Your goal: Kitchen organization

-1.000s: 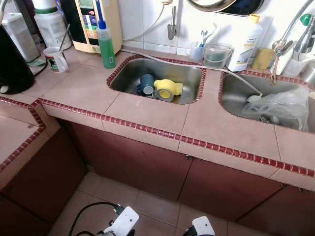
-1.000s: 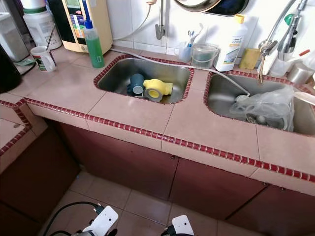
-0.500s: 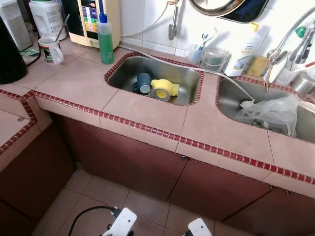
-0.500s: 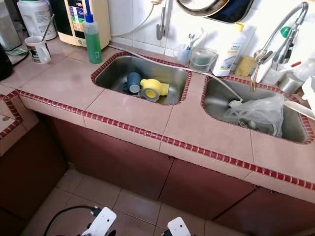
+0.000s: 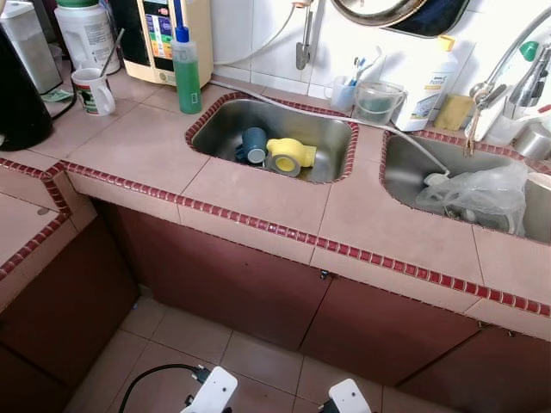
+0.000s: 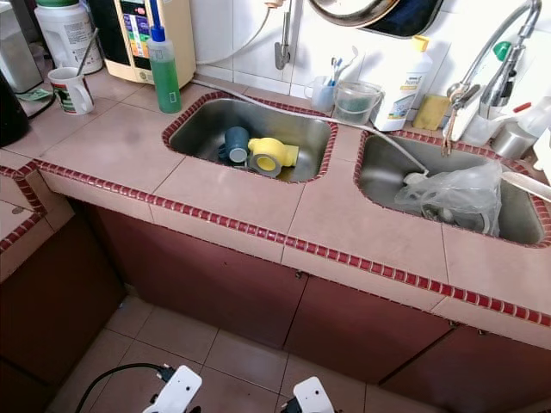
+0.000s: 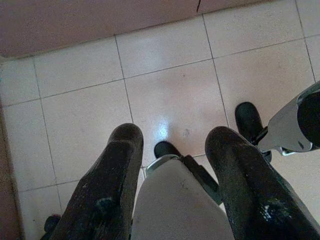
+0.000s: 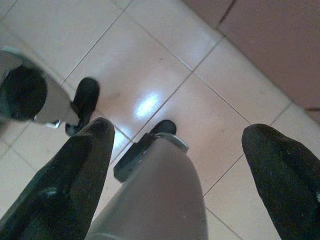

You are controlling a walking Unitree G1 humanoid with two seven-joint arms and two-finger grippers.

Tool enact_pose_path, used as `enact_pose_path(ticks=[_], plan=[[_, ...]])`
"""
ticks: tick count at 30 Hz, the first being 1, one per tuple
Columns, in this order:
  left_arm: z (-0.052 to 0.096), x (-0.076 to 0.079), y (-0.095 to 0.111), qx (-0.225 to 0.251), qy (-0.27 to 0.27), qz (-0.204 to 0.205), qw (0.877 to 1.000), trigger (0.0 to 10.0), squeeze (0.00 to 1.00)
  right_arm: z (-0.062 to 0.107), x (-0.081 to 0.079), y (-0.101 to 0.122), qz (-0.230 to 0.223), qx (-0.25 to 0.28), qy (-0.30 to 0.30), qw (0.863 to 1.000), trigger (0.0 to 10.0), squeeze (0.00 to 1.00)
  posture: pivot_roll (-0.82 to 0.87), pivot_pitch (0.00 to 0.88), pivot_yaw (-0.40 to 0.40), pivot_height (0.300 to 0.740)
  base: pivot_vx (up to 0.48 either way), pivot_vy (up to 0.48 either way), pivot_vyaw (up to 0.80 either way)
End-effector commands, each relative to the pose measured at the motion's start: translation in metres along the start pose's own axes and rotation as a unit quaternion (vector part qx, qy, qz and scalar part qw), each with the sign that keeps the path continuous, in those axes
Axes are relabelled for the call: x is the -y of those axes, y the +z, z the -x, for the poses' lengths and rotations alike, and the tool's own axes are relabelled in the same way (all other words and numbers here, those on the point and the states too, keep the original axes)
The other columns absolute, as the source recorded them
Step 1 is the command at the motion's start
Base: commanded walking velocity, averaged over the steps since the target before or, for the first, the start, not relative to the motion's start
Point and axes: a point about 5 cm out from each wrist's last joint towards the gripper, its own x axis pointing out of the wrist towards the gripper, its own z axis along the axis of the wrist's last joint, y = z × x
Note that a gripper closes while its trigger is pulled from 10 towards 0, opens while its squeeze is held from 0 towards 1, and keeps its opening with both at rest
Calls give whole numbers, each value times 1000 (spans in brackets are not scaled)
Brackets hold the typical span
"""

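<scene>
A steel left sink [image 5: 225,129] is set into the pink tiled counter [image 5: 258,194]. In it lie a dark blue cup [image 5: 253,144] and a yellow cup [image 5: 289,156], tipped on their sides and touching. The right sink [image 5: 405,172] holds a crumpled clear plastic bag [image 5: 478,194]. Both arms hang low in front of the cabinets. My left gripper [image 7: 176,134] and my right gripper [image 8: 181,130] point down at the floor tiles, fingers apart and holding nothing.
On the counter stand a green bottle [image 5: 185,73], a white mug [image 5: 90,90] with a spoon, a water filter unit [image 5: 164,34], a clear tub [image 5: 379,99] and a white bottle [image 5: 435,82]. A tap [image 5: 504,64] is at the back right. Dark red cabinet doors [image 5: 241,284] are below.
The head camera has shifted a little, so the counter sits slightly differently in the picture. Nothing on the counter or in the sinks has moved, and both arms still hang down.
</scene>
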Motion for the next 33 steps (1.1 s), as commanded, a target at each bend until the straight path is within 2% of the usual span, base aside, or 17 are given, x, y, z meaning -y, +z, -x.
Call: enact_pose_path(ticks=[1,4,16,25,33], plan=[[1,3,-4,-8,-5,-4,1000,10000,0,2,9,-2,-18,-3,-21,1000,10000,0,89,0,-56,740,0,0,0],[1,3,-6,-11,-6,-6,1000,10000,0,3,10,-5,-29,-11,-26,999,10000,0,83,0,-50,740,0,0,0],[2,5,-9,-18,-15,-20,1000,10000,0,3,12,-6,-26,-8,-25,999,10000,0,75,0,-48,740,0,0,-760],[2,5,-11,-22,-14,-22,999,10000,0,3,12,-5,-23,-8,-25,999,10000,0,75,0,-47,740,0,-465,-735],[2,3,-9,-20,-14,-15,1000,10000,0,2,12,-3,-24,-7,-25,999,10000,0,75,0,-45,740,0,0,0]])
